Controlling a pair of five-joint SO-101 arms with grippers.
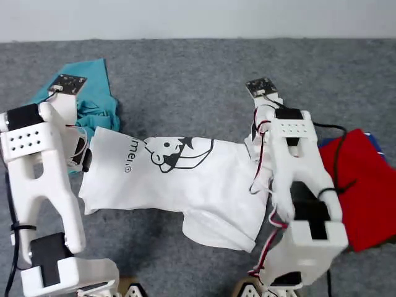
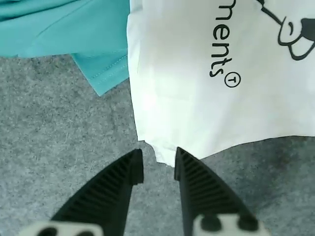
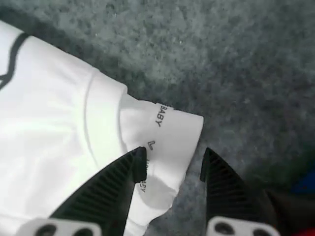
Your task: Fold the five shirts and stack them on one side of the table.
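Note:
A white shirt [image 1: 185, 179] with a black cartoon print lies spread across the middle of the grey table. My left gripper [image 2: 158, 158] is raised above one of its corners, open by a narrow gap, and the corner [image 2: 156, 150] shows just between the fingertips. At the opposite end of the shirt [image 3: 59, 123], my right gripper [image 3: 172, 156] is open over the folded collar edge with the neck label [image 3: 160, 123]. A teal shirt [image 1: 96, 93] lies crumpled at the far left, partly under the white one [image 2: 206, 98]. A red shirt [image 1: 365, 185] lies at the right.
The left arm [image 1: 43, 173] stands over the table's left side and the right arm [image 1: 297, 179] over the white shirt's right end. A blue cloth edge [image 1: 371, 137] peeks from under the red shirt. Bare grey carpet [image 1: 198, 80] stretches along the back.

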